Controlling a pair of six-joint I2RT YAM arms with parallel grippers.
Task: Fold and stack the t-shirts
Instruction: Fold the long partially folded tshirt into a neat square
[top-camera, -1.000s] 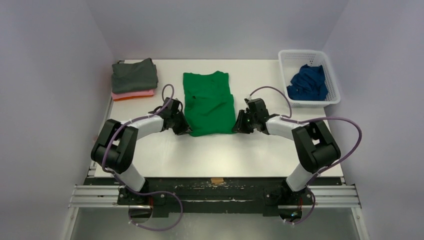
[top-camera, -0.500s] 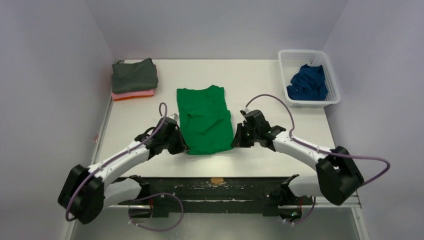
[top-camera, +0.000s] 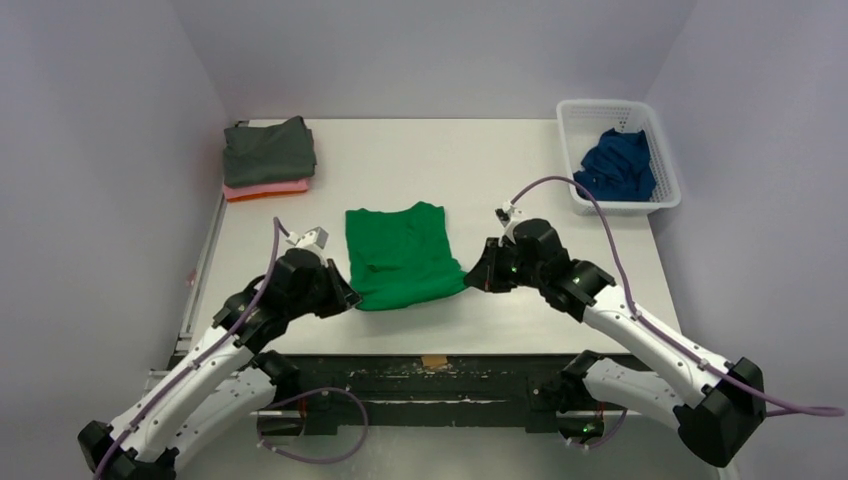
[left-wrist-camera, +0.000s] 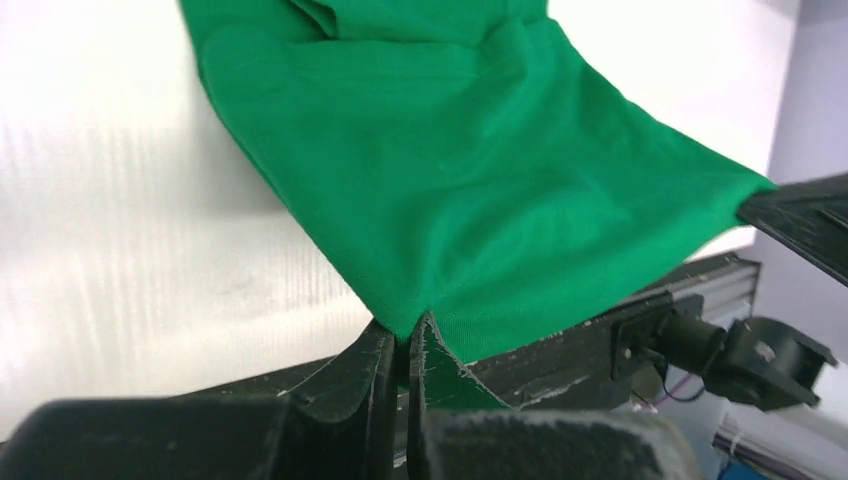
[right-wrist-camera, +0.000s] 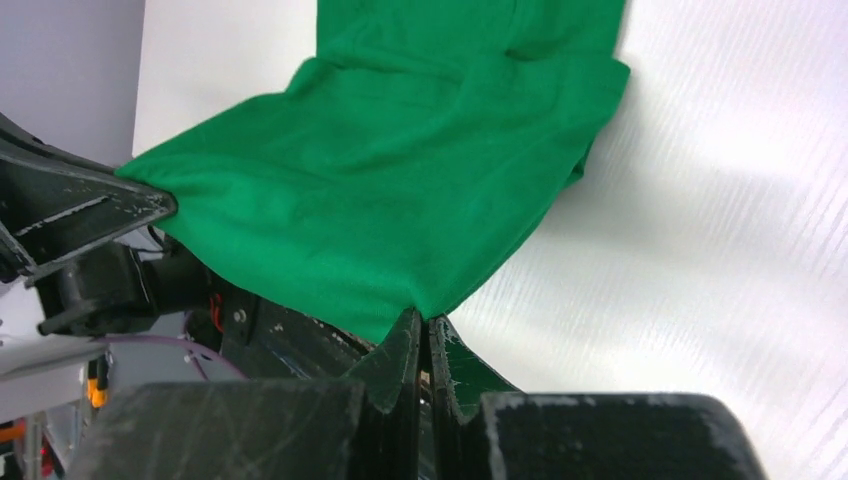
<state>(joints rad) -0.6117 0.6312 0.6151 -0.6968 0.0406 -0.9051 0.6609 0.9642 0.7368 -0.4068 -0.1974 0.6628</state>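
Observation:
A bright green t-shirt (top-camera: 400, 255) lies part folded at the near middle of the table. My left gripper (top-camera: 345, 296) is shut on its near left corner; the left wrist view shows the green cloth (left-wrist-camera: 470, 160) pinched in my left gripper (left-wrist-camera: 405, 335). My right gripper (top-camera: 472, 278) is shut on the near right corner; the right wrist view shows the cloth (right-wrist-camera: 400, 180) pinched in my right gripper (right-wrist-camera: 427, 325). The near edge is lifted and stretched between them. A folded dark grey shirt (top-camera: 268, 150) lies on a pink and orange one (top-camera: 266, 189) at the far left. A royal blue shirt (top-camera: 614, 165) is crumpled in the basket.
A white lattice basket (top-camera: 664, 135) stands at the far right corner. The table's near edge with its black rail (top-camera: 430, 362) lies just below both grippers. The white table top (top-camera: 500, 150) stretches behind the green shirt.
Both grippers have pulled the green shirt toward the near edge of the table, sliding it away from the back. Both arms have stretched out wider and lifted the grippers higher.

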